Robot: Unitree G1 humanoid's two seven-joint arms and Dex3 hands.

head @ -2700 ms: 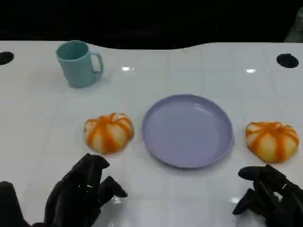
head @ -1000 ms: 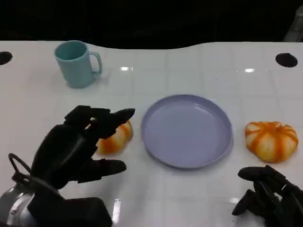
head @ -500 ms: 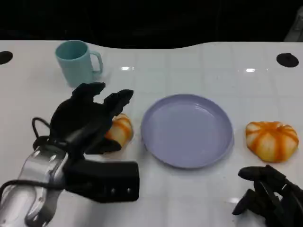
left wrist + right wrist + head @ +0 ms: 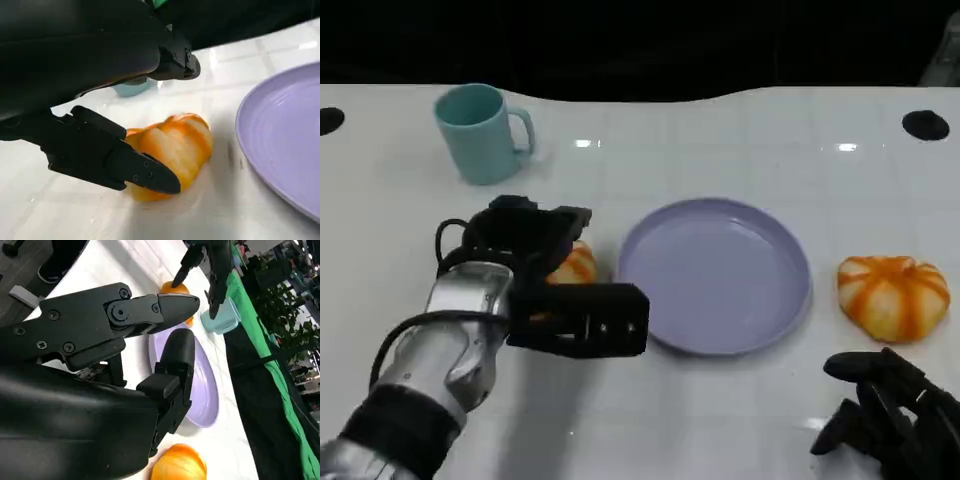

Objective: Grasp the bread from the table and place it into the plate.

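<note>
Reaching over the white desk [image 4: 720,420], our left hand [image 4: 525,240] sits on top of the left bread [image 4: 575,268], which lies on the desk just beside the left rim of the purple plate [image 4: 715,275]. In the left wrist view our fingers [image 4: 125,165] lie spread around the bread [image 4: 172,150], one low against its side and the others arched above it; we cannot tell whether they grip it. A narrow strip of bare desk separates the bread from the plate rim [image 4: 280,145]. Our right hand [image 4: 885,415] rests at the near right edge, fingers curled in on nothing, near the second bread [image 4: 893,295], which lies just right of the plate. The teal mug [image 4: 480,132] stands well apart toward the far left. Earlier our left hand was raised short of the bread with fingers nearly closed; now it has dropped lower and the forearm [image 4: 450,340] has pushed further forward.
</note>
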